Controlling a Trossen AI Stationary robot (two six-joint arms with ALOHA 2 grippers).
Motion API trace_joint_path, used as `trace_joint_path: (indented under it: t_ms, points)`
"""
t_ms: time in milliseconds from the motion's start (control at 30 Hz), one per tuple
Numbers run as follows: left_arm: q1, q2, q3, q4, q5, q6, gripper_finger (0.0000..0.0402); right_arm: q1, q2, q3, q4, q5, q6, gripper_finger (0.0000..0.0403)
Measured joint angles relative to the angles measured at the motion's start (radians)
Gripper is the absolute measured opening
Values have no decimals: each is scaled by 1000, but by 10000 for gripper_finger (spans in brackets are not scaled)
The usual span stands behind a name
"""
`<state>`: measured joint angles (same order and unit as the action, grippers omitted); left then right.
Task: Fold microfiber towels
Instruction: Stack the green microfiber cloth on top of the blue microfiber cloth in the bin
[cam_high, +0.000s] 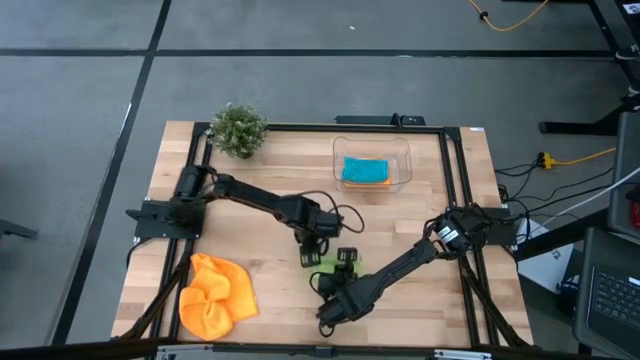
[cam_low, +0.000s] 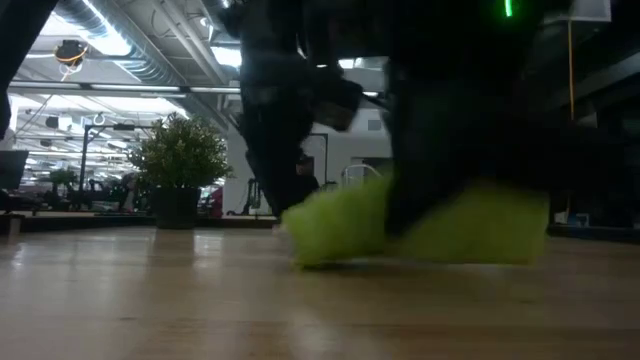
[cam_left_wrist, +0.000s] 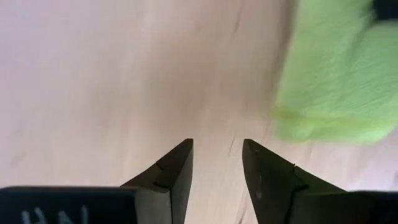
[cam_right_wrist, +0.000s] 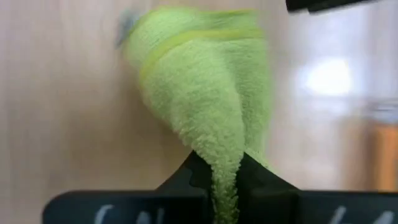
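Note:
The lime green towel (cam_high: 326, 263) lies bunched near the middle of the table's near half, mostly hidden under both grippers in the high view. My right gripper (cam_right_wrist: 217, 160) comes in from the right and is shut on it. My left gripper (cam_left_wrist: 217, 146) hangs just left of the towel (cam_left_wrist: 336, 74), open, with only bare wood between its fingers. An orange towel (cam_high: 215, 295) lies crumpled at the near left. A teal towel (cam_high: 364, 168) rests on an orange one inside the clear tub (cam_high: 402, 160). My right gripper pinches a bunched fold (cam_right_wrist: 225, 163) of the lime green towel between its two fingers, coming slanting down from the table's right. The cloth rises in a ridge to the fingers, while its lower part (cam_low: 330, 255) still rests on the table.
A small potted plant (cam_high: 238, 130) stands at the far left of the table. The clear tub is at the far right of centre. Black rails (cam_high: 455, 190) frame the tabletop. Bare wood shows between the plant and the tub and along the near right edge.

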<state>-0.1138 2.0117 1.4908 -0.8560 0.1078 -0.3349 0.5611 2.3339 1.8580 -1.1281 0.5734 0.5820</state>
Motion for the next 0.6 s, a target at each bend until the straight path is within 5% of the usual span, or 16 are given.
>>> trace_joint_path:
  t_ms: [233,600]
  points:
    - [27,-195,0,-185,-37,27,133,2,-13,230,-435,73,-10,17]
    - [28,-473,1,-190,-234,-3,133,-71,-332,169,-444,269,22,17]
